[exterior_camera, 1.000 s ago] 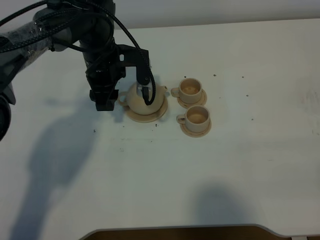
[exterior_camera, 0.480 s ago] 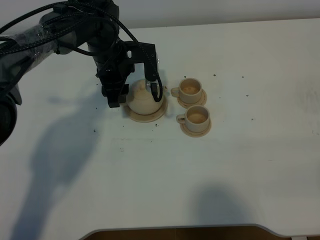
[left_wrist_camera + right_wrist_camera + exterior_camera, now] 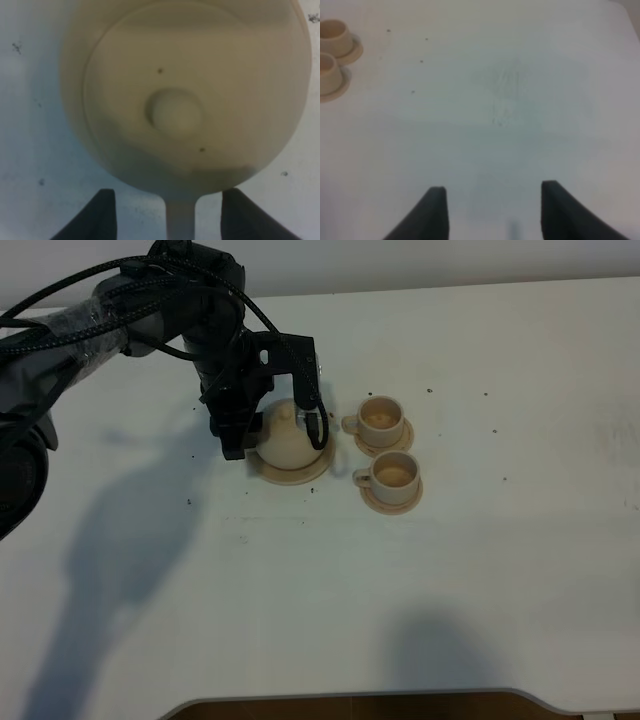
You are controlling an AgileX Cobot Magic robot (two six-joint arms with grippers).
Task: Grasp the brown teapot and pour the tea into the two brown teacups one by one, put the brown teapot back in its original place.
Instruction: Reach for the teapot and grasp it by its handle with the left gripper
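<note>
The brown teapot (image 3: 285, 437) sits lid on upon its large saucer (image 3: 292, 474), its original place. In the left wrist view the lid knob (image 3: 175, 112) is centred and the loop handle (image 3: 179, 220) lies between the two fingers. My left gripper (image 3: 236, 440) is open at the pot's left side, straddling the handle without touching it. The two brown teacups (image 3: 381, 417) (image 3: 395, 475) stand on small saucers right of the pot. The tea is hidden. My right gripper (image 3: 492, 212) is open over bare table, and both cups (image 3: 332, 32) (image 3: 327, 72) show far off in the right wrist view.
The white table (image 3: 450, 570) carries a few dark specks. Its front edge (image 3: 350, 698) runs along the bottom of the high view. The left arm's cables (image 3: 100, 290) loop over the back left.
My left arm has swung right and in toward the teapot, bringing its fingers around the handle. The jaws have narrowed a little. The teapot and cups have not moved.
</note>
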